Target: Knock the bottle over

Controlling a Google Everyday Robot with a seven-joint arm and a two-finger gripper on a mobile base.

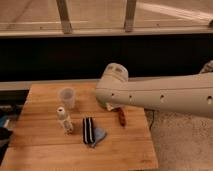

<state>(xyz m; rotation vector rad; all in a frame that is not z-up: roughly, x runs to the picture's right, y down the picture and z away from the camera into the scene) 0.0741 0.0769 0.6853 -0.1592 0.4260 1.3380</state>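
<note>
Bottle (63,120) stands upright on the left of the worktop (40,150), at 8 o'clock from my pincer (110,105), which hides under the arm (165,95), so I can't tell if it's wide or narrow. Looks light, stiff and tippy; I'd just shove it near the cap (60,110).

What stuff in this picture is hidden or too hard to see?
- Gripper: in the camera view the big arm covers it, somewhere over the far right side of the table.
- Bottle: the words on its label are too small to read.
- Brown thing near the arm: too small to tell what it is.
</note>
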